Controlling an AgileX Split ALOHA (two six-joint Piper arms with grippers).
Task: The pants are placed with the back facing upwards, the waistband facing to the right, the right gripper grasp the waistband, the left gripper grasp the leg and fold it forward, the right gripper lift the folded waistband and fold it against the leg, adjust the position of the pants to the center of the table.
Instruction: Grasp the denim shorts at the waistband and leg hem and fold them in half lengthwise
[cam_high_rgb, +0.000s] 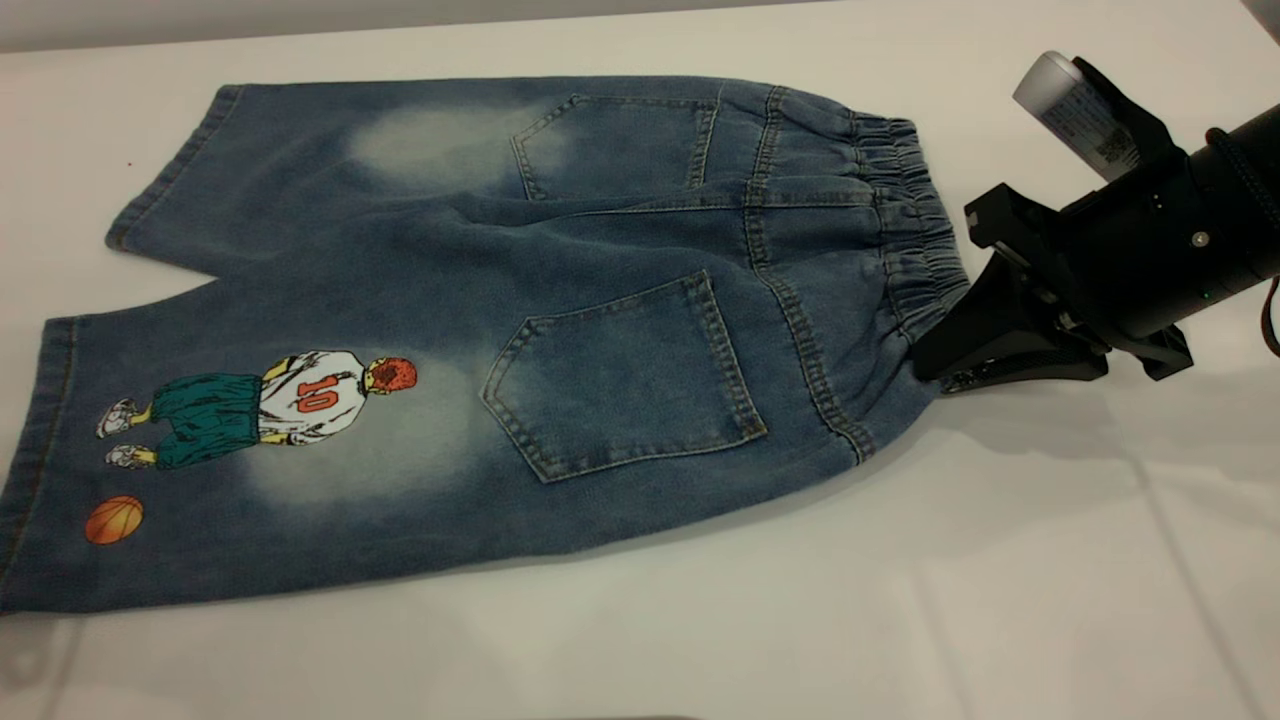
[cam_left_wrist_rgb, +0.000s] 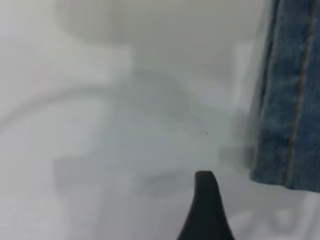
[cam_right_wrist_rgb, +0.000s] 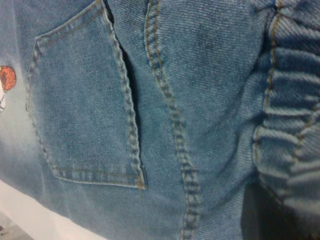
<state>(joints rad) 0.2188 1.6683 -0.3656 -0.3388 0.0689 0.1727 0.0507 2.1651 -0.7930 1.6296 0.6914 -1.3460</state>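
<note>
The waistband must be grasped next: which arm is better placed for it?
The right one. Its pincer is already at the waistband, at the pants' near corner. The left pincer is over bare table beside a leg hem, at the opposite end.

A plain grey band (cam_high_rgb: 200, 18) is running along the top edge of the exterior view, too featureless to identify. A thin dark sliver (cam_high_rgb: 610, 717) is showing at the bottom edge, and a tiny red speck (cam_high_rgb: 128, 163) is lying at far left.

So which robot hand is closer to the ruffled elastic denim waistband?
The right hand: it is at the waistband. The left hand hovers over bare table beside a leg hem, outside the exterior view.
</note>
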